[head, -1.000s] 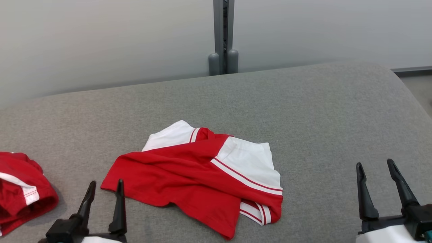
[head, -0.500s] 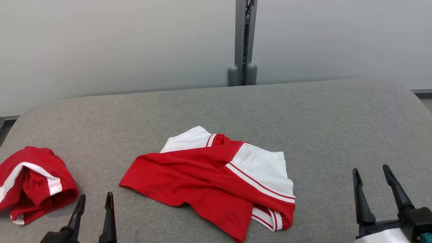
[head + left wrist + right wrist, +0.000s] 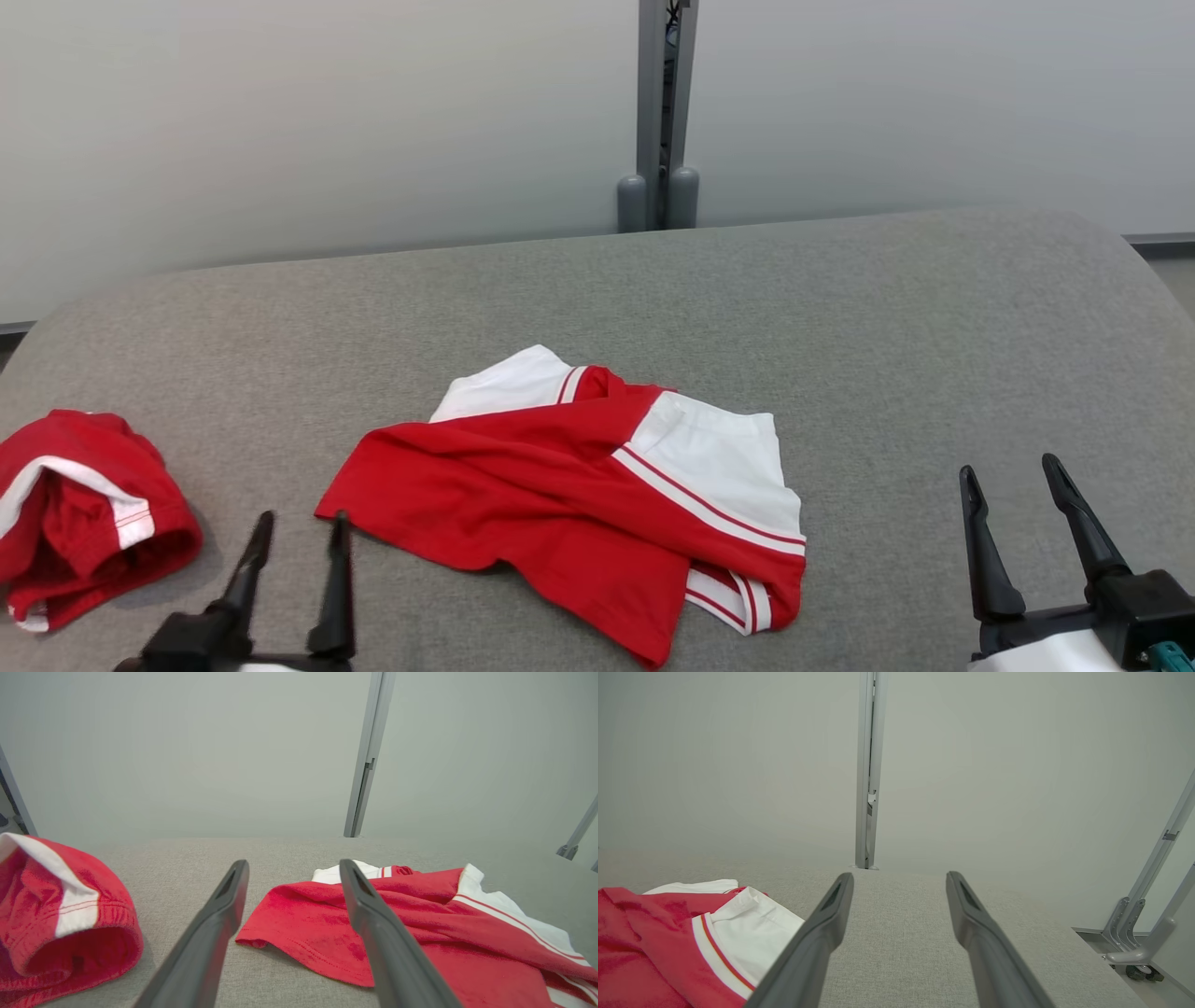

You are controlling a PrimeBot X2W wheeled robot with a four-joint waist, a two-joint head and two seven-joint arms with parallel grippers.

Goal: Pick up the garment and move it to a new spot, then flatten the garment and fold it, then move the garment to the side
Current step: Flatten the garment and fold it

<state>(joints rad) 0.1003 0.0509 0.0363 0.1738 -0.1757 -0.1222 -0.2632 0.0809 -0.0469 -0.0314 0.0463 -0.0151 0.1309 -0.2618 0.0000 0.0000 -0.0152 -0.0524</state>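
A red and white garment [image 3: 579, 485] lies crumpled in the middle of the grey padded table [image 3: 840, 308], with white panels at its back and right. The left wrist view has the garment [image 3: 420, 933] beyond my fingers and out to the right, and the right wrist view has the garment [image 3: 682, 933] at lower left. My left gripper [image 3: 301, 523] is open just left of the garment's near left corner, nothing between its fingers. My right gripper [image 3: 1008, 467] is open well to the right of the garment, over bare table.
A second red and white garment [image 3: 75, 523] sits bunched at the table's left edge, also the bunched garment [image 3: 60, 933] at left in the left wrist view. A grey post [image 3: 658, 112] stands behind the table against a pale wall. Metal frame legs [image 3: 1148, 924] stand off the right end.
The head camera has shifted, so the whole picture has slid. My left gripper stands higher in view than half a second ago. The garment lies as before.
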